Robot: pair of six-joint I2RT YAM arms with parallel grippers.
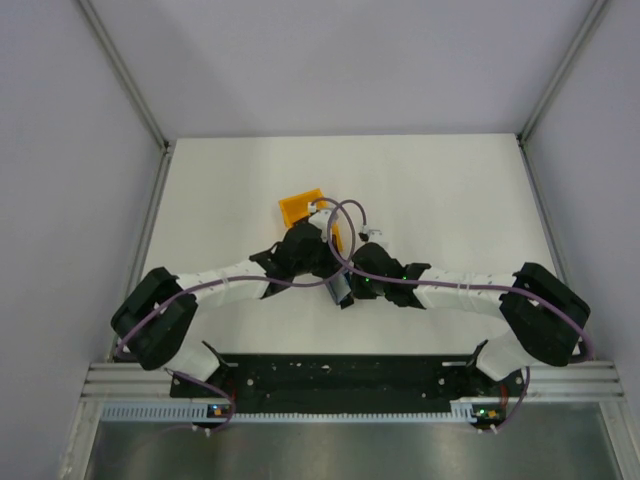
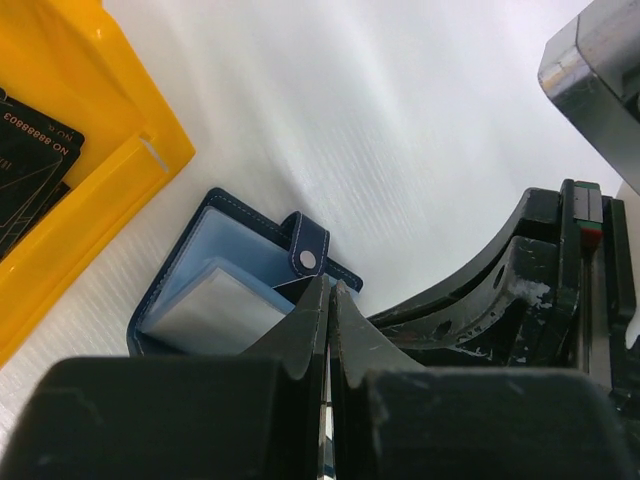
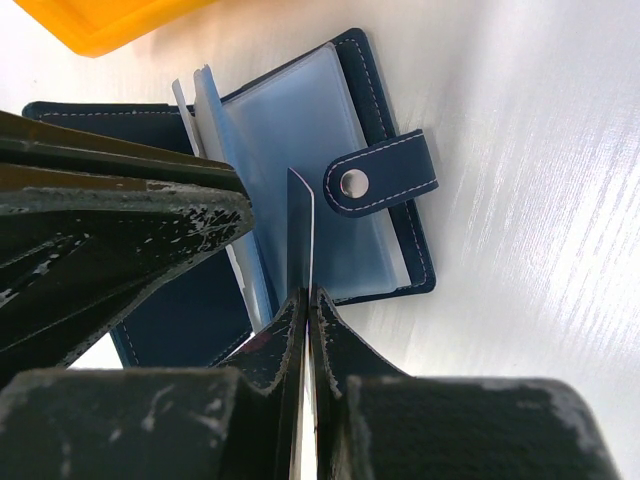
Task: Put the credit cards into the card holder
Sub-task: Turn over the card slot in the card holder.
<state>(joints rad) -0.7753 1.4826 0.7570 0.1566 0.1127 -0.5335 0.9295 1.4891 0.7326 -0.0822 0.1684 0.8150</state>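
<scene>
1. Credit card [image 3: 300,230]: standing edge-on over the open card holder [image 3: 290,120], being pinched at its lower end by the right gripper [image 3: 305,298], pointing with the free end at the clear blue sleeves just beside the snap tab [image 3: 385,178].
2. Right gripper: pressing both fingers tight on that thin dark card, with no gap showing beyond the card itself; reaching in from the right of the card holder in the overhead view.
3. Card holder: lying open on the white table [image 2: 400,120], navy cover down and light blue sleeves facing up, with the snap tab sticking out past one edge; sitting in the middle of the table, right where the two wrists are meeting.
4. Left gripper [image 2: 330,295]: holding its fingers pressed together, tips hanging over the edge of the card holder next to the snap tab; coming in from the left of the card holder. Not showing clearly whether a sleeve is caught between the tips.
5. Left fingers [image 3: 130,210], seen from the right wrist: stretching across the left half of the card holder, lying against a few sleeves that are fanning upward.
6. Second credit card [image 2: 30,170]: lying flat inside the orange bin [image 2: 90,190], black face and white print facing up, a short way from the card holder and not touching it.
7. Orange bin: sitting on the table near the card holder, on its far side in the overhead view, with a strip of bare table showing between the two.
</scene>
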